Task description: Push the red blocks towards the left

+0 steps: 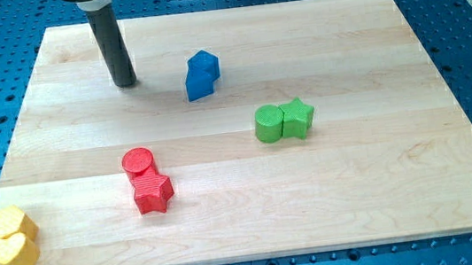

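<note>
A red cylinder [138, 162] and a red star block [152, 194] sit touching each other on the wooden board, left of centre and toward the view's bottom. My rod comes down from the view's top left; my tip [126, 82] rests on the board well above the red blocks, with a wide gap to them. The tip is left of the blue block [201, 74] and touches no block.
A green cylinder [268, 123] and a green star [298, 117] touch each other right of centre. Two yellow blocks [12, 241] sit at the board's bottom-left corner. The wooden board [385, 187] lies on a blue perforated table.
</note>
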Robot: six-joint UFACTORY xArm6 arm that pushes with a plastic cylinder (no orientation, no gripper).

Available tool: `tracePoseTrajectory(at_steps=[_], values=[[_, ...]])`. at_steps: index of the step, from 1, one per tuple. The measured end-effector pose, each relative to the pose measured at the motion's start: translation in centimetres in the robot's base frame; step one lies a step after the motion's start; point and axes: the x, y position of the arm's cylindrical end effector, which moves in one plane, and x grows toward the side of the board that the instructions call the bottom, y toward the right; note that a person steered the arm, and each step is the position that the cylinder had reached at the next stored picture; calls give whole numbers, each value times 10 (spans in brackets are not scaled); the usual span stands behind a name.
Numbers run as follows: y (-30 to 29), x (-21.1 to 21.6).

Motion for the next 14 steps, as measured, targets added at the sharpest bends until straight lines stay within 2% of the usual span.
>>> tracePoseTrajectory(at_steps=[4, 5, 6, 10, 12, 13, 14], values=[[-7, -10], [-6, 23], [11, 53], [55, 55], [104, 71], [106, 71], [67, 83]])
